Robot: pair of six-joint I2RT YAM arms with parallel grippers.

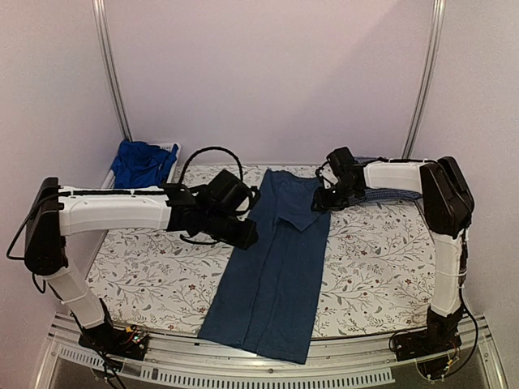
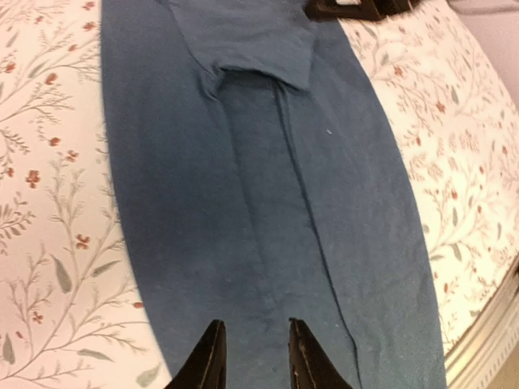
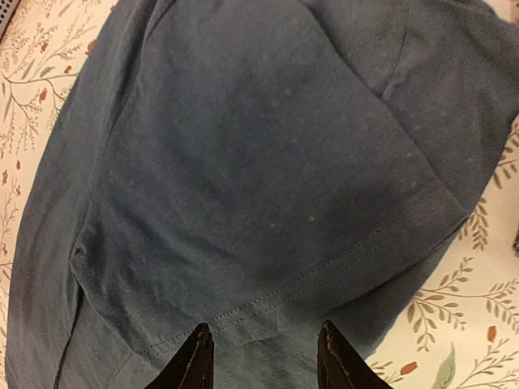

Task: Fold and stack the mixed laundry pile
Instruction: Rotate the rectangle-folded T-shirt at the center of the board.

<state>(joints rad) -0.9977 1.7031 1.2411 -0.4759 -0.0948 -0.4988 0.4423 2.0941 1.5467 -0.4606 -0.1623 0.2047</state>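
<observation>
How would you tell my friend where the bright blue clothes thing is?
Find the flowery table, then look at its far left corner, where a white basket stands. The bright blue garment lies crumpled inside it. Unlike the dark navy T-shirt laid flat down the table's middle, it is vivid and bunched up.

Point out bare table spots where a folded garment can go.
Free floral tablecloth: left of the navy T-shirt, between the left arm and the near edge; right of it, toward the right arm's base. Crowded across the far half: left tool, right tool, basket, checked shirt.
</observation>
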